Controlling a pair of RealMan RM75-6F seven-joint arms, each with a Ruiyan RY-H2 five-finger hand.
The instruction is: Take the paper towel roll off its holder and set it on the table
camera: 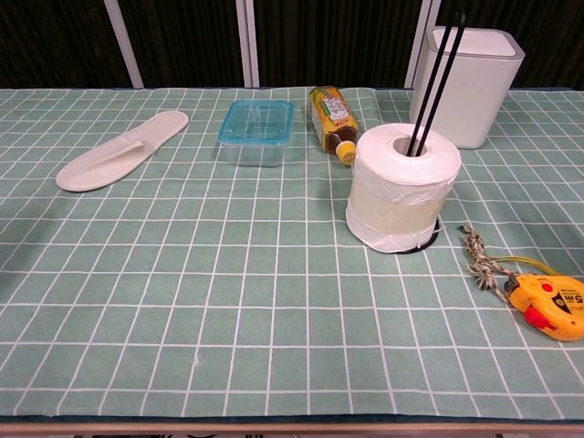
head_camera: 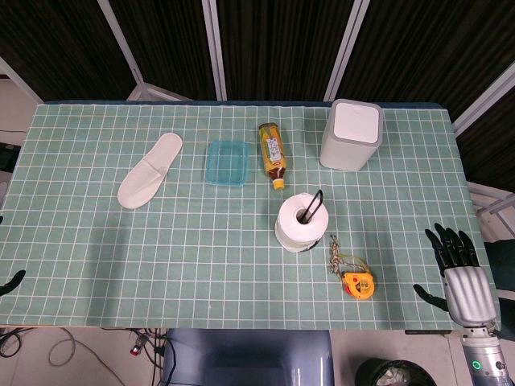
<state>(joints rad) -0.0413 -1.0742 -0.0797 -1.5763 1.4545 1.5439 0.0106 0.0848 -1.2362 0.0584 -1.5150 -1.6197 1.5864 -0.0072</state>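
A white paper towel roll [head_camera: 300,223] [camera: 402,186] stands upright on its black wire holder [head_camera: 315,206] [camera: 436,75], right of the table's middle. The holder's thin rod rises out of the roll's core. My right hand [head_camera: 462,272] hovers at the table's near right corner, fingers spread, holding nothing, well away from the roll. Of my left hand only dark fingertips [head_camera: 11,282] show at the left edge of the head view, so its state is unclear. The chest view shows neither hand.
A yellow tape measure [head_camera: 358,282] [camera: 549,305] with a cord lies just right of the roll. Behind are a bottle [head_camera: 273,153] [camera: 332,119] on its side, a blue container [head_camera: 227,162] [camera: 257,130] and a white bin [head_camera: 352,134] [camera: 470,82]. A white slipper [head_camera: 150,170] [camera: 121,151] lies at left.
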